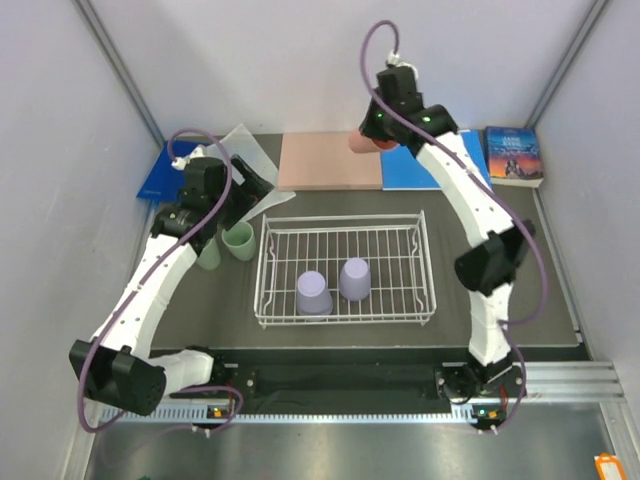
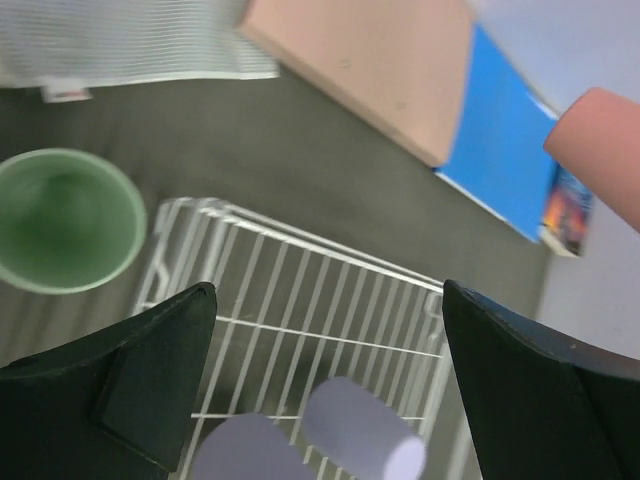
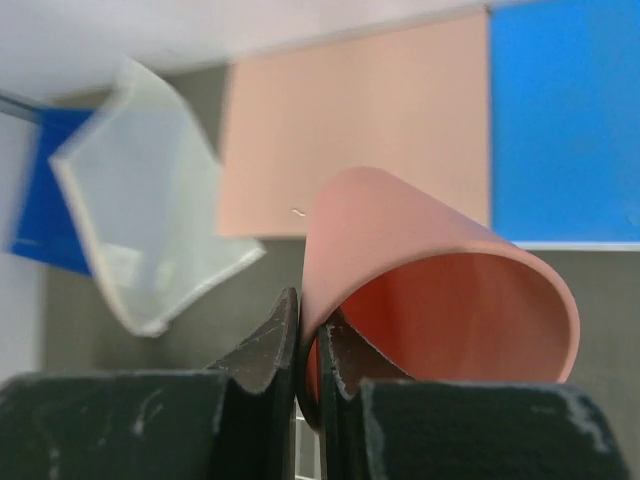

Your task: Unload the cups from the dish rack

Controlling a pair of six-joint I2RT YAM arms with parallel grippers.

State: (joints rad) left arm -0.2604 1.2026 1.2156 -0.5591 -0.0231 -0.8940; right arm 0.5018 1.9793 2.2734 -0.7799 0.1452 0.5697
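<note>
Closest up, our right gripper clamps the salmon cup by its rim, upper centre of the top view; we judge it light, stiff, slippery. Our left gripper stands apart.

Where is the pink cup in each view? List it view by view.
Top external: pink cup at the far centre.
Left wrist: the cup at the upper right edge.
Right wrist: the cup fills the centre, its wall pinched by the right pincer.
Shared landmark: the peach board.
</note>
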